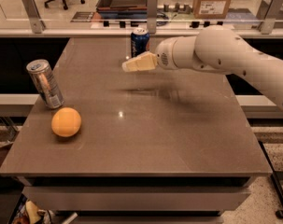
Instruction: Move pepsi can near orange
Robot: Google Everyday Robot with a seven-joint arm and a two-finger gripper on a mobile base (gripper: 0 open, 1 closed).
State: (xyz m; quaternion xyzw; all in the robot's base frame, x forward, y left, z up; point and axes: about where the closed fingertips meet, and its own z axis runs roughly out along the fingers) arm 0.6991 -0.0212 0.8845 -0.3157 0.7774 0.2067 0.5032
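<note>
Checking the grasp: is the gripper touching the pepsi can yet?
Cannot tell. In the camera view the gripper, over the far part of the table, overlaps the bottom of the pepsi can, so neither gap nor contact shows.

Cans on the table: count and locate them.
2. The pepsi can is at the far edge, behind the gripper; the silver can at the left edge, near the orange.

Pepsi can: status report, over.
Hand hovers just in front of pepsi can. Can upright at far edge, orange front left. Silver can stands just behind orange.
</note>
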